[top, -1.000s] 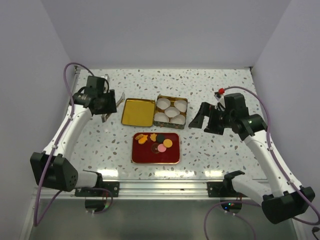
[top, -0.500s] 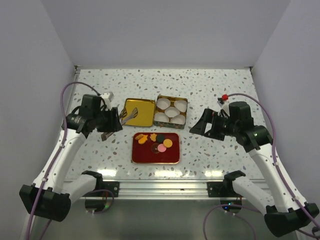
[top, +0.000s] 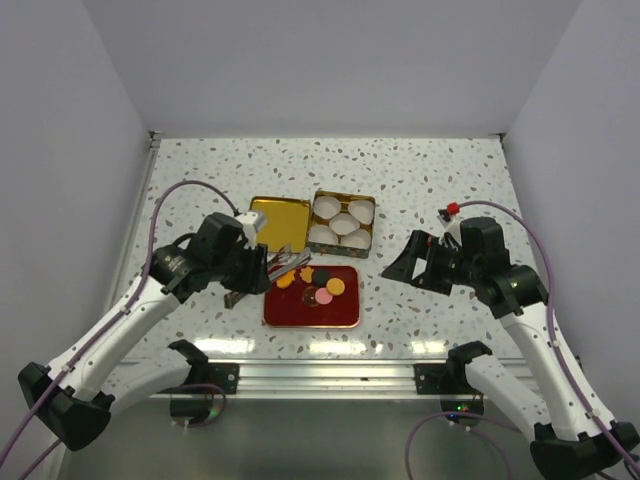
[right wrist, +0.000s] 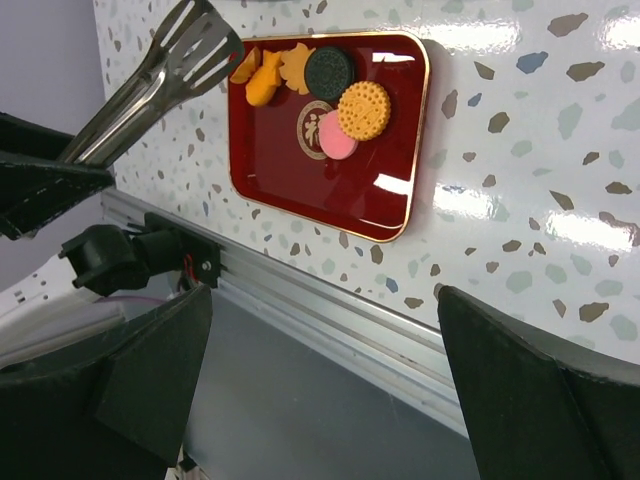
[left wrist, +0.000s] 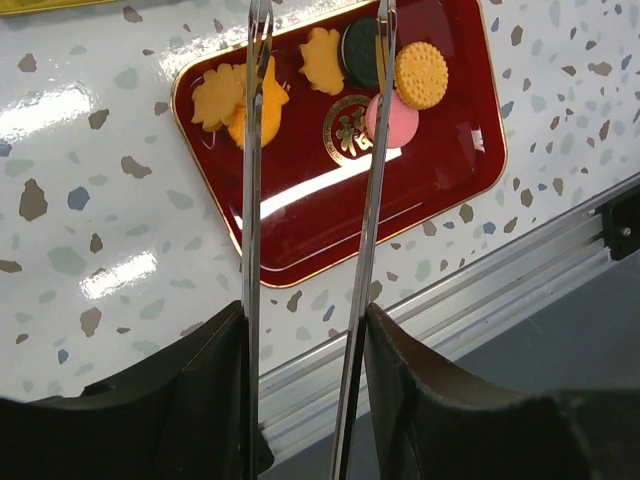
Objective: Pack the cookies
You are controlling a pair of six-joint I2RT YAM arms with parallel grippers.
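Note:
The cookies [top: 318, 282] are small discs in yellow, dark brown and pink, and leaf shapes in orange, lying at the far end of a red tray [top: 310, 312]. My left gripper [top: 258, 272] is shut on metal tongs [top: 288, 263], whose tips hang over the tray's left far corner. In the left wrist view the tongs' arms [left wrist: 250, 200] stand apart over the orange cookies [left wrist: 240, 95] and the pink cookie [left wrist: 390, 118]. My right gripper [top: 405, 262] is open and empty, right of the tray. Its view shows the cookies [right wrist: 340, 100], the tray [right wrist: 330, 190] and the tongs [right wrist: 150, 80].
An open tin [top: 342, 223] with several white paper cups stands behind the tray, its gold lid [top: 277, 223] lying to its left. The metal rail [top: 320, 375] runs along the table's near edge. Walls close in both sides and the back.
My left arm has swung from the back left towards the tray, bringing the tongs over the cookies. My right gripper has shifted slightly nearer and stays open.

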